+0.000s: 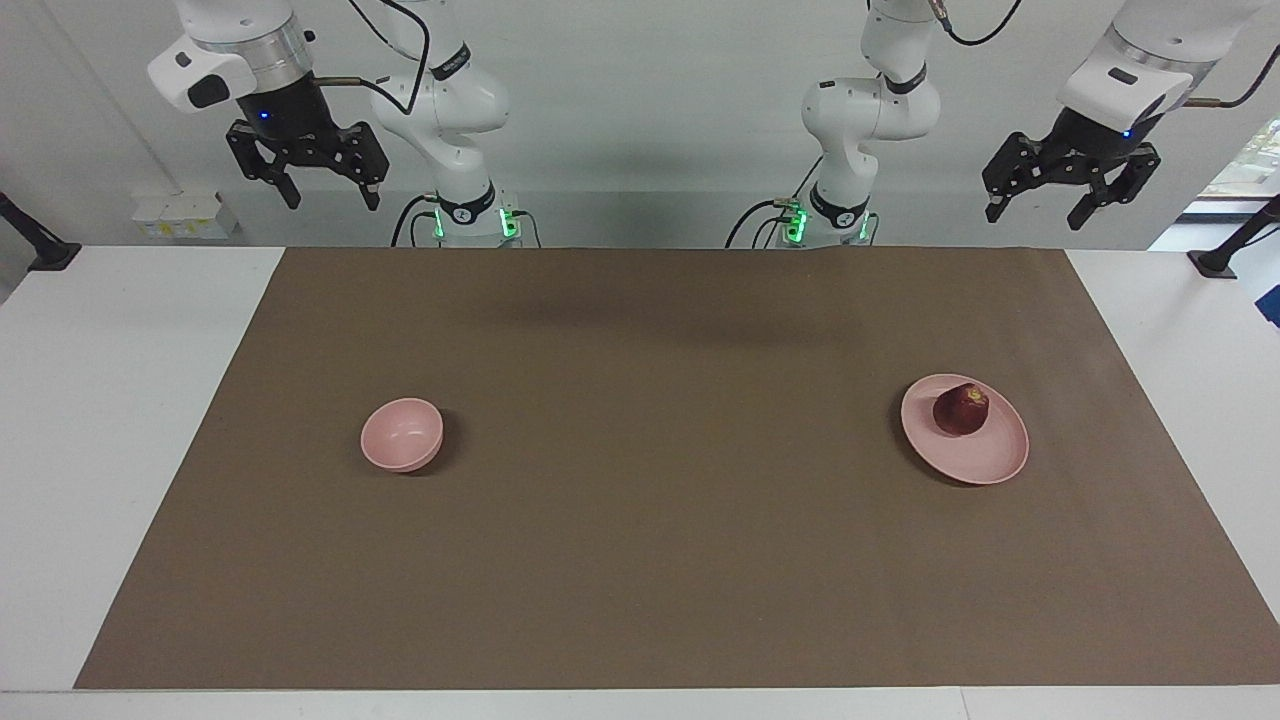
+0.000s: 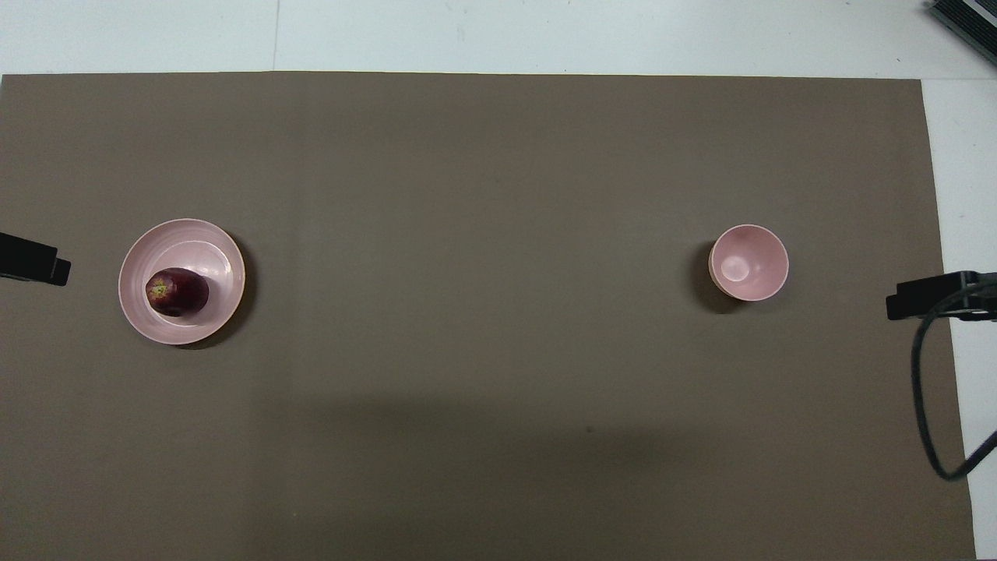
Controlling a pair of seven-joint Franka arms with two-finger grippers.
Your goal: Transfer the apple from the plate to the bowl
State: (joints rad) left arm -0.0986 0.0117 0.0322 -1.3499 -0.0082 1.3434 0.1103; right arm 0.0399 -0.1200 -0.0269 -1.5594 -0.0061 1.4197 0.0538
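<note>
A robotics lab: two mounted arms [image 1: 450, 110] at a papered table [image 1: 640, 300].

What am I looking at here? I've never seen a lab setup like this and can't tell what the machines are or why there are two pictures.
Two robot arms stand at a table covered with a brown mat. One picture faces them from across the table; the other looks down from above their end. The left gripper and right gripper hang raised near the bases, open, holding nothing. A dark red apple lies on a pink plate toward the left arm's end. An empty pink bowl sits toward the right arm's end.
</note>
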